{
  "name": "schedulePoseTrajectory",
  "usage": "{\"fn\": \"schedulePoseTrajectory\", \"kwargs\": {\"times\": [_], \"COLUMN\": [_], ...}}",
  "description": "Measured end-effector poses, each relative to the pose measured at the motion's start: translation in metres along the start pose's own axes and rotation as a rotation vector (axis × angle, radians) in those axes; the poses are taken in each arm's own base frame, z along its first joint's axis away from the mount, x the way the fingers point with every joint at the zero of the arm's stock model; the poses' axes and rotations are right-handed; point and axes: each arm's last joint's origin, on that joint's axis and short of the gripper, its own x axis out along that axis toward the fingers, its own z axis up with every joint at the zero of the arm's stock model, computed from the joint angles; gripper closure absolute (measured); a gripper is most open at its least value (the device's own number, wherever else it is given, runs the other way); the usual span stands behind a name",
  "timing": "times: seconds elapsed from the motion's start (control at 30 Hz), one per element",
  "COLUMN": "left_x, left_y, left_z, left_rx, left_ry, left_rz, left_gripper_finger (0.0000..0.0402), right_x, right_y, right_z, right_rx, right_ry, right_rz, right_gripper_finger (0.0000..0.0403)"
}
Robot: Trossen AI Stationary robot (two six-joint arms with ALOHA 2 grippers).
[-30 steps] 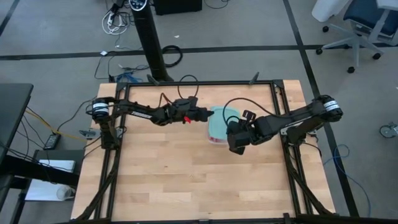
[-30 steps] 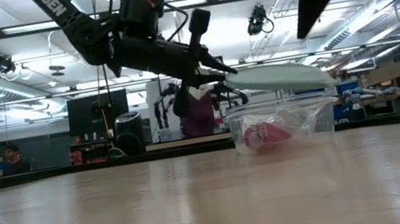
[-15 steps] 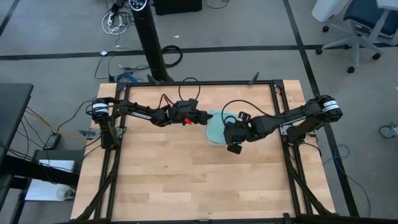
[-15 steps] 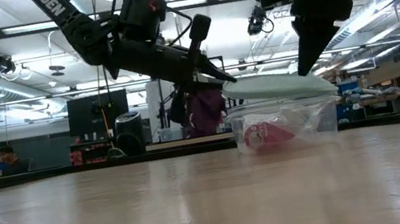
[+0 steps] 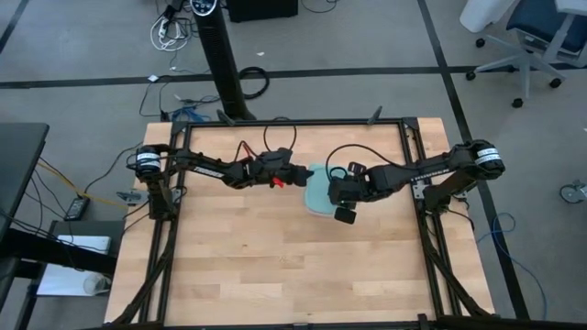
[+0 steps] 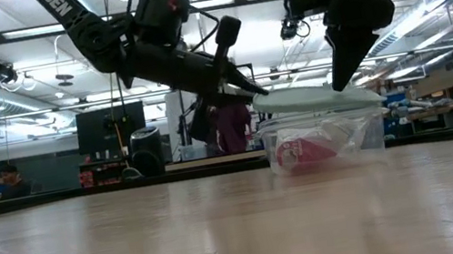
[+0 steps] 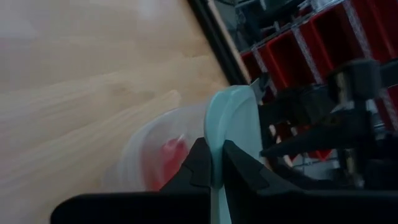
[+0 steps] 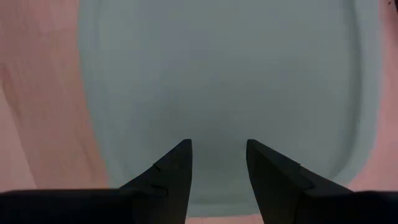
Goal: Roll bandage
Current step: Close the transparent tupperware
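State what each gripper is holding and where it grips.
The left gripper is pinched shut on the edge of the light-blue lid over the container. The right gripper holds nothing; open, it points down above that lid.

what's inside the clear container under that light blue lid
A red bandage roll shows through the clear container wall. The light blue lid, pinched by the left gripper, covers the top; something whitish in clear wrapping also shows beside the roll.

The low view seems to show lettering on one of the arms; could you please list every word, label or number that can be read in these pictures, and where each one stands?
"SSEN": white capitals, cut off by the picture's top edge, on the dark upper link of the robot arm in the low view.
Nothing else is readable: the light-blue plastic lid, the clear plastic container and the red bandage roll show no lettering, and any signs in the room behind are too small.
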Motion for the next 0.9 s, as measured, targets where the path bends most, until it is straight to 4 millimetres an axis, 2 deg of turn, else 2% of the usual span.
{"fn": "schedulePoseTrajectory", "kwargs": {"times": [0.4,0.63,0.9], "left_x": [0.0,-0.001,-0.001], "left_y": [0.004,0.007,0.007], "left_z": [-0.005,-0.007,-0.012], "left_rx": [0.01,0.024,0.079], "left_ry": [0.035,0.06,0.093], "left_rz": [0.05,0.082,0.092], "left_gripper_finger": [0.0381,0.0381,0.038], "right_x": [0.011,0.028,0.032], "right_y": [-0.018,-0.023,-0.022], "right_z": [0.011,0.004,0.001], "right_rx": [0.012,0.02,0.012], "right_ry": [-0.029,-0.032,-0.035], "right_rz": [0.102,0.153,0.17], "right_gripper_finger": [0.0254,0.0254,0.0254]}}
